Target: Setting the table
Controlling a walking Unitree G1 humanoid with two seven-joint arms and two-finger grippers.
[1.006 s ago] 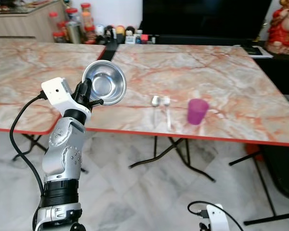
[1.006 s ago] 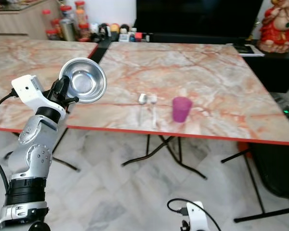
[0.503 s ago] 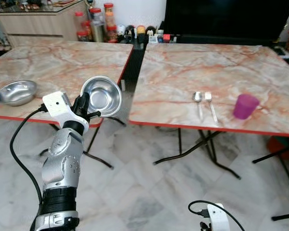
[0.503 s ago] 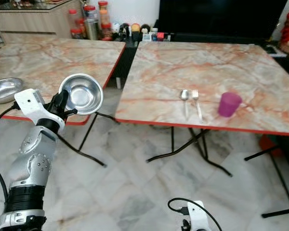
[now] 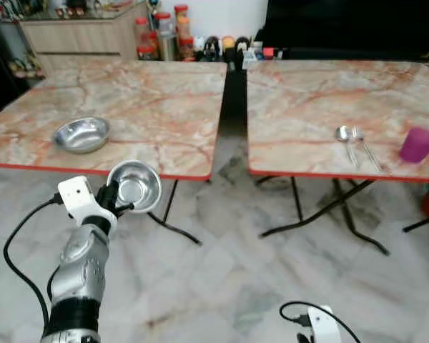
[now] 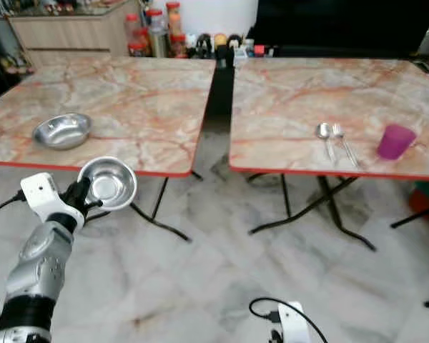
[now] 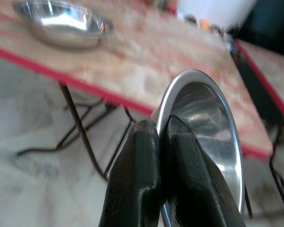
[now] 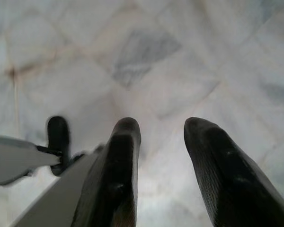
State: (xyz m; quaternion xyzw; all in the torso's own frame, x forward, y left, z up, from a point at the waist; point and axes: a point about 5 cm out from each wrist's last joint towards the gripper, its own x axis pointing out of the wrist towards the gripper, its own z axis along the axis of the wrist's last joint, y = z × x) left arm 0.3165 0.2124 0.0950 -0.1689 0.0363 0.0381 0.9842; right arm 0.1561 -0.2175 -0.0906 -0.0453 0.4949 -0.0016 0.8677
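We see the left gripper (image 7: 163,130) clamped on a bowl's (image 5: 134,187) rim, near the left table (image 5: 164,107); the right gripper's (image 8: 161,130) fingers are apart.

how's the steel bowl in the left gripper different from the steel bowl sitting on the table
The held bowl is pinched by its rim in the left gripper, off the table's near edge; the bowl on the left table rests untouched on the marble top. The held bowl is tipped on edge, its opening facing the camera; the table bowl sits upright, opening upward. Both are round, shiny steel and look empty.
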